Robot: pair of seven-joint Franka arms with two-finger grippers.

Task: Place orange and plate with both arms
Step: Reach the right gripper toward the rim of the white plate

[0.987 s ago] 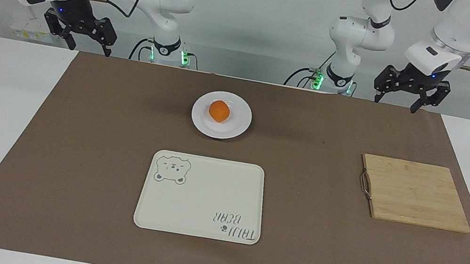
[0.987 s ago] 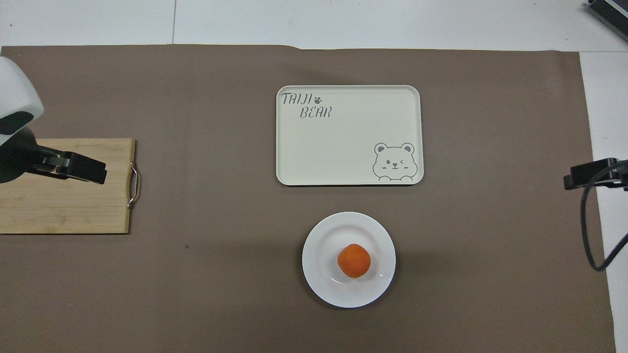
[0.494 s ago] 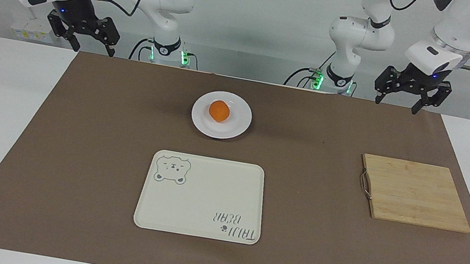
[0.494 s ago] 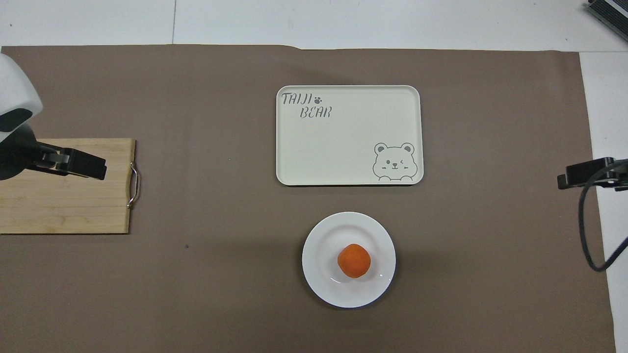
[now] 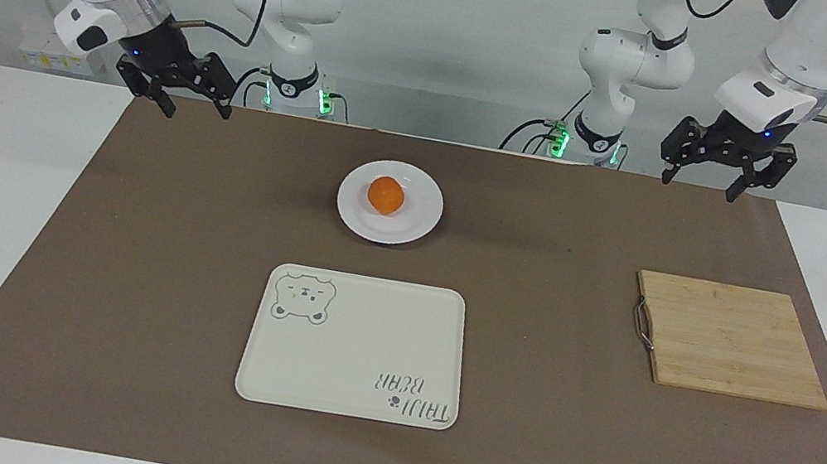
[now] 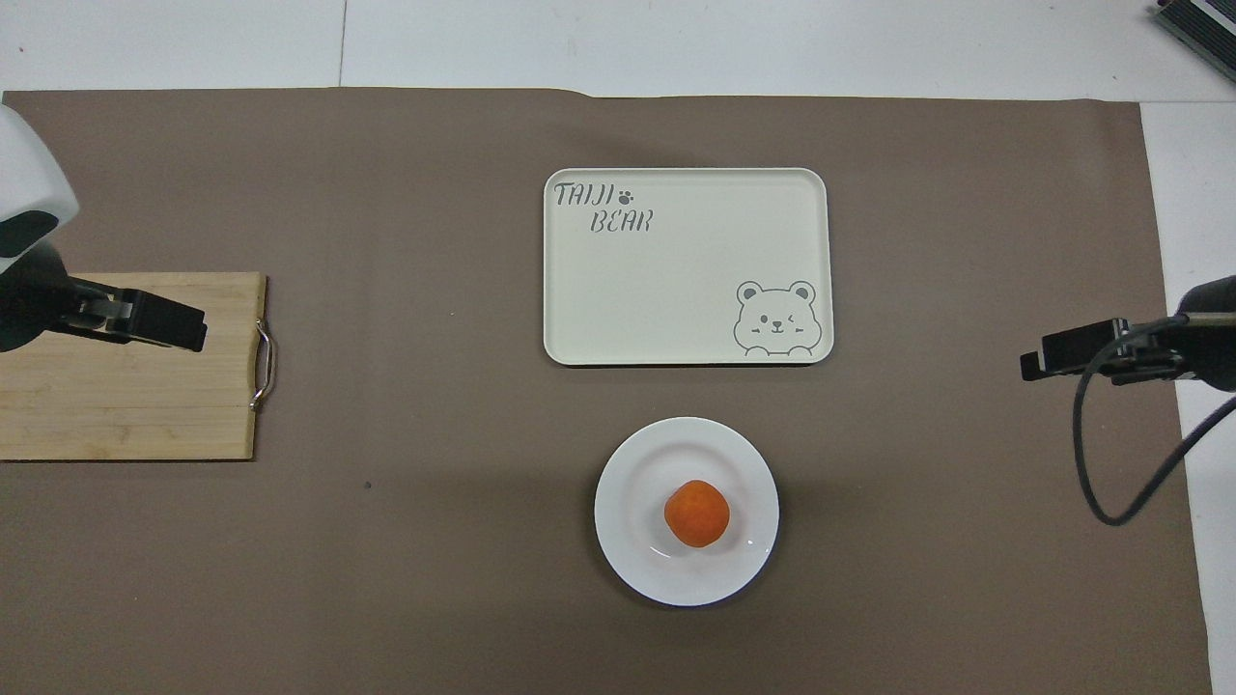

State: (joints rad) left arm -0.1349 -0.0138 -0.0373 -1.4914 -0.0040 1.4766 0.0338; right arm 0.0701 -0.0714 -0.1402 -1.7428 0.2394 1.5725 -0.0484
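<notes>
A small orange [image 5: 386,195] [image 6: 696,514] rests in the middle of the round white plate [image 5: 415,220] [image 6: 628,492]. The plate lies on the brown mat, nearer to the robots than the cream bear tray. My right gripper [image 5: 196,112] [image 6: 1038,359] hangs open and empty in the air over the mat's rim at the right arm's end, well apart from the plate. Over the cutting board's end of the mat my left gripper [image 5: 698,186] [image 6: 183,328] is raised, open and holding nothing.
A cream rectangular tray [image 5: 345,389] [image 6: 676,261] with a bear drawing lies farther from the robots than the plate. A bamboo cutting board [image 5: 731,340] [image 6: 126,405] with a metal handle sits toward the left arm's end. A brown mat [image 5: 559,416] covers the table.
My right gripper has swung in toward the middle of the table and dropped a little. The left gripper has barely shifted. Orange and plate have stayed put.
</notes>
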